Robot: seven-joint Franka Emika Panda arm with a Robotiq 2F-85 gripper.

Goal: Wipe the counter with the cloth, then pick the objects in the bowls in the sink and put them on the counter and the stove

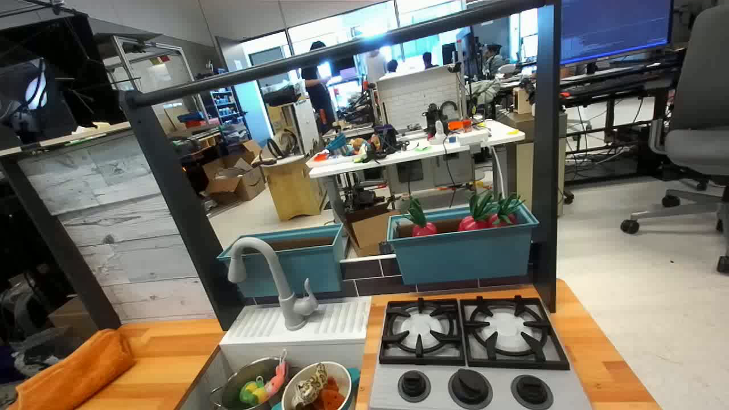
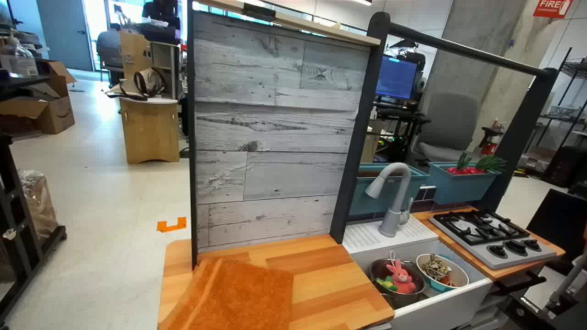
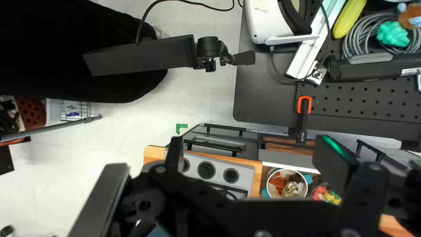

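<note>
Spread well apart, the fingers (image 3: 174,154) of my end effector (image 3: 252,154) loom nearest in the wrist view. Seen between them, below, are the stove (image 3: 218,179) with its row of knobs (image 3: 206,170) and the pale bowl (image 3: 292,172), which sits toward the finger that shows a green streak. Beside that finger, the metal bowl (image 2: 406,300) is partly hidden by my own end effector, so just some pink, yellow and green appears there. Both exterior views show more: in the white sink (image 2: 442,307), the metal bowl holds a pink rabbit toy (image 2: 400,276) and yellow-green toys (image 1: 253,392), the pale bowl a spotted piece (image 1: 311,386) and an orange-red piece (image 1: 331,396). Only those views show the orange cloth (image 2: 238,293), laid on the wooden table (image 2: 330,279) out past my streaked finger, on the side of the sink away from the stove.

Beside the cloth rises a grey plank panel (image 2: 275,137). Behind the bowls stands a grey faucet (image 1: 296,310); teal planters (image 1: 461,256) line the back, one bearing red plants (image 1: 475,221), under a dark bar (image 2: 463,49).

Ahead of my fingertips, only the wrist view shows a black table (image 3: 361,105) with a white headset (image 3: 273,19), a yellow corn toy (image 3: 349,18), a coiled cable (image 3: 353,41) and, at its edge, a bar clamp (image 3: 302,126).
</note>
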